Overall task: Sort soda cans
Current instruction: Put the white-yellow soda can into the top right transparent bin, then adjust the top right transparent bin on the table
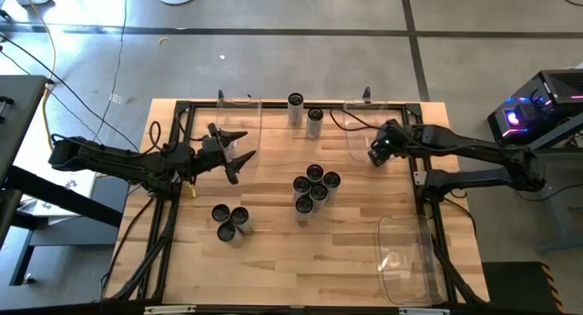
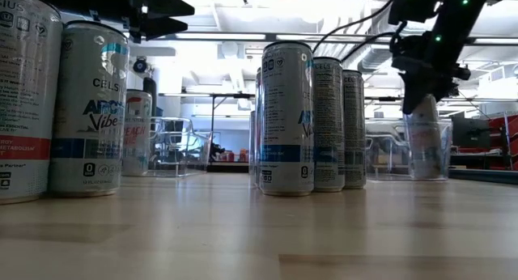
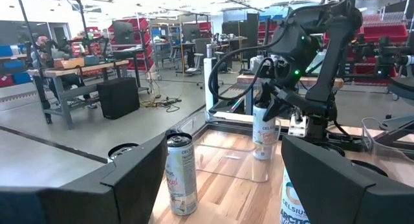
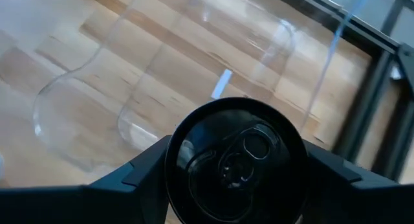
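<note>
The right gripper (image 4: pixel 234 160) is straddling a soda can (image 4: pixel 234 158) inside the clear bin (image 4: pixel 194 75), fingers flanking it, grasp uncertain; lifting demands centred, vertical closure. Left gripper (image 1: pixel 239 149) is hanging open.

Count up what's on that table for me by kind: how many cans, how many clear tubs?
Soda cans: 11 (2 at the back, 5 in the middle cluster, 3 front left, 1 at the right gripper)
Clear plastic bins: 3
Total: 14
</note>
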Available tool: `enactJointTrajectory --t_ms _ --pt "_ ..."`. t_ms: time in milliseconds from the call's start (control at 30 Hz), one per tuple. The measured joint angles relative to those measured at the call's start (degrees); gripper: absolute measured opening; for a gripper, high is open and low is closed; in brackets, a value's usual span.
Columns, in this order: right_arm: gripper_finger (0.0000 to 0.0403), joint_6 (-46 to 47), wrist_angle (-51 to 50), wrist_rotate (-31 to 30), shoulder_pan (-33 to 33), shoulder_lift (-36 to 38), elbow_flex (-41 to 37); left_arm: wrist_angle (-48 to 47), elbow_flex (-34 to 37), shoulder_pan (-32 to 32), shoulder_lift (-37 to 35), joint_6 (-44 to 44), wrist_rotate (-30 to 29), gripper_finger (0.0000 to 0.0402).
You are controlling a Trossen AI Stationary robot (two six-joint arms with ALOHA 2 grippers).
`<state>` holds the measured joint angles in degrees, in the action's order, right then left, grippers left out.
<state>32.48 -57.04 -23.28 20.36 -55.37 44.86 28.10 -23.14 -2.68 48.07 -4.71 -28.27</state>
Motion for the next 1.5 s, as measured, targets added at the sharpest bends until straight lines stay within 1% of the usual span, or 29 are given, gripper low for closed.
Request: enactJointTrajectory --t_ms 333,533,633,867,1033,1167,1300,1400,1467,1500 --pt "0.0239 3.9 -1.0 -2.7 0.0 0.7 0.0 0.0 0.0 0.0 0.0 0.0 0.0 0.0298" --pt "0.0239 7.7 -4.6 -2.6 0.0 0.8 0.0 0.0 0.0 0.0 0.0 0.0 0.0 0.0298" --pt "0.0241 8.1 -5.5 -2.6 0.0 0.9 0.0 0.0 0.0 0.0 0.0 0.0 0.0 0.0298" --pt "0.0288 6.3 -5.3 -2.1 0.0 0.9 0.0 0.0 0.0 0.0 0.0 0.0 0.0 0.0298" --pt "0.0294 6.1 -5.2 -2.8 0.0 1.5 0.2 0.0 0.0 0.0 0.0 0.0 0.0 0.0298" --pt "0.0296 6.1 -6.3 -3.1 0.0 2.5 2.7 0.0 0.0 0.0 0.0 0.0 0.0 0.0298" --pt "0.0297 4.2 -8.3 -3.8 -0.3 2.9 6.7 0.0 0.0 0.0 0.0 0.0 0.0 0.0298" --pt "0.0298 0.1 -8.2 -3.6 -2.0 3.0 10.1 0.0 0.0 0.0 0.0 0.0 0.0 0.0298" --pt "0.0298 -4.1 -6.5 -2.0 -4.2 3.0 11.9 0.0 0.0 0.0 0.0 0.0 0.0 0.0298" --pt "0.0298 -7.3 -4.9 0.1 -5.7 3.0 12.4 0.0 0.0 0.0 0.0 0.0 0.0 0.0298"
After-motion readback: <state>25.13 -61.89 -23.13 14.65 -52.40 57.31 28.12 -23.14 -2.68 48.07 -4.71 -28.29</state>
